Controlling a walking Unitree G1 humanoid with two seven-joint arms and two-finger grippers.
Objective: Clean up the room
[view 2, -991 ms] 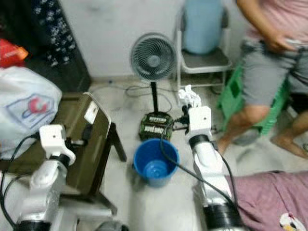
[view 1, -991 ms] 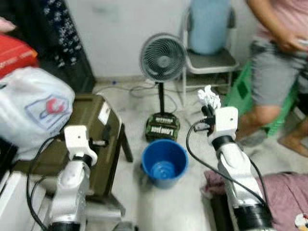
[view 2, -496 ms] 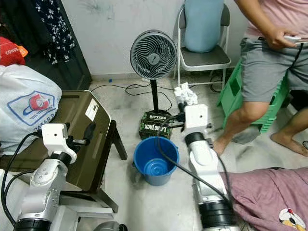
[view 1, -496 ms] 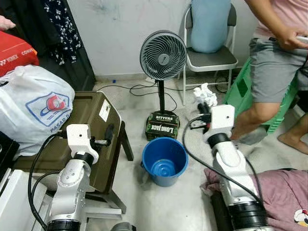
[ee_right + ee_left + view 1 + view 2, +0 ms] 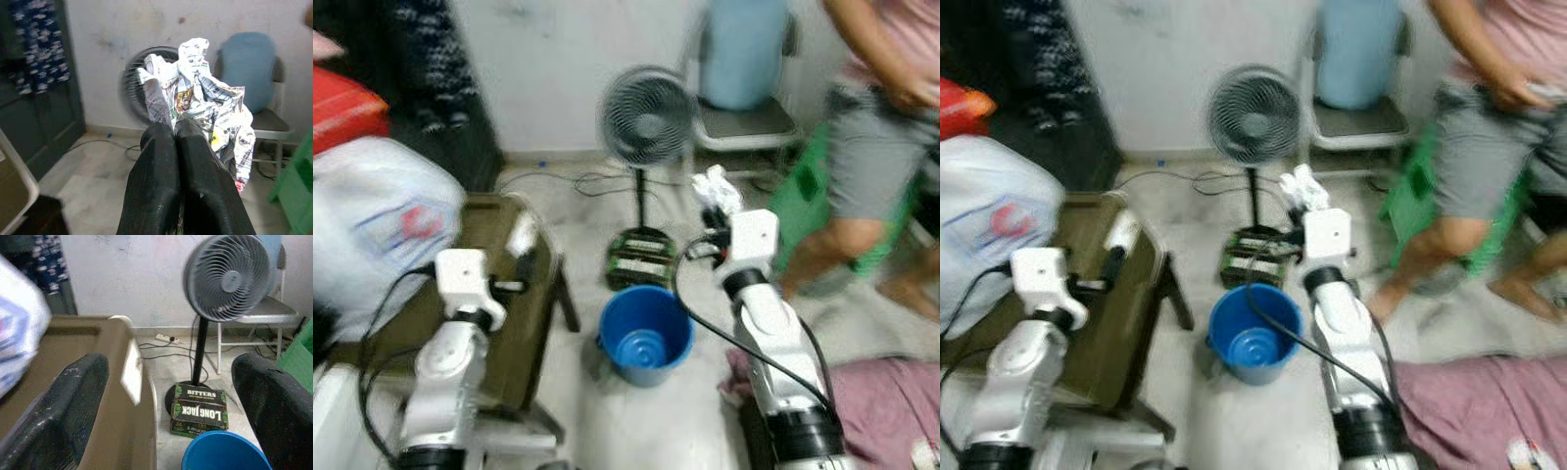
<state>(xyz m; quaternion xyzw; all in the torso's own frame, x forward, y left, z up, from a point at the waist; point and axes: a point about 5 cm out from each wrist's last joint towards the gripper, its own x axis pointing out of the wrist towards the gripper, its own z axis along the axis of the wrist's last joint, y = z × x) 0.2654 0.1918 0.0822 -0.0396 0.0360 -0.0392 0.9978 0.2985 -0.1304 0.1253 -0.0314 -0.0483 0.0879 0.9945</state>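
My right gripper [image 5: 177, 129] has its jaws closed on a crumpled wad of printed paper [image 5: 205, 98], held up above the floor just beyond the blue bucket [image 5: 644, 333], near the standing fan [image 5: 646, 117]. My left gripper [image 5: 171, 396] hovers with jaws wide apart over the olive case [image 5: 98, 396]. A person [image 5: 881, 127] sits at the right on a green crate [image 5: 1420, 186].

Evenly lit indoor room; head views smeared by motion blur.

Soft, even light, no glare and only faint shadows. In both eye views the fan [image 5: 645, 116], plastic bag [image 5: 382, 225] and blue bucket [image 5: 645, 333] look smeared. Wrist views are sharper: the crumpled newspaper [image 5: 205, 103] is crisp, while the close black fingers [image 5: 73, 406] look soft.
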